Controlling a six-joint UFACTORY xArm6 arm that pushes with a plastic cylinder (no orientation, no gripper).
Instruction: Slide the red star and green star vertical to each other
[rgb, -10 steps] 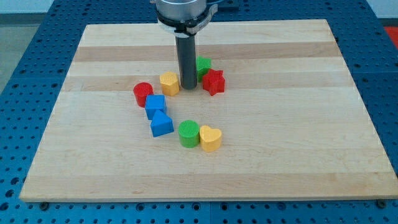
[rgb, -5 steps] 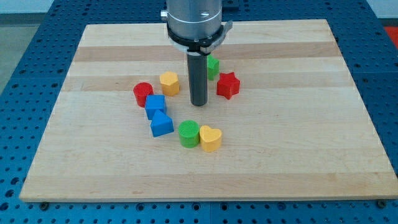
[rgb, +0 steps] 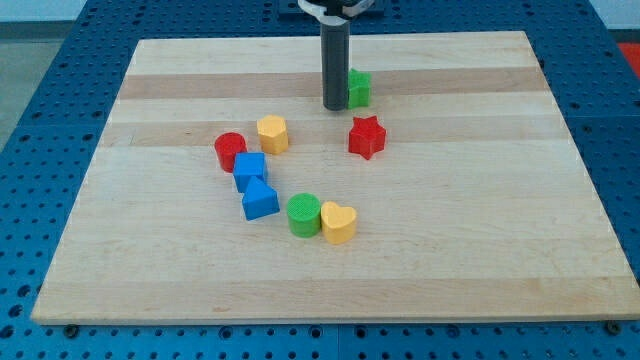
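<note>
The red star (rgb: 367, 137) lies right of the board's middle. The green star (rgb: 358, 88) lies above it, toward the view's top and slightly left, partly hidden by my rod. My tip (rgb: 334, 106) rests on the board right beside the green star's left side, up and left of the red star.
A yellow hexagon block (rgb: 272, 133), a red cylinder (rgb: 230, 151), a blue cube (rgb: 250, 170) and a blue triangular block (rgb: 259, 200) curve down the left. A green cylinder (rgb: 303, 215) and a yellow heart (rgb: 338, 222) sit together below. The wooden board (rgb: 480, 230) lies on a blue perforated table.
My tip swung down past the stars, then back up to the green star's left side. The red star shifted right and the green star moved up and right.
</note>
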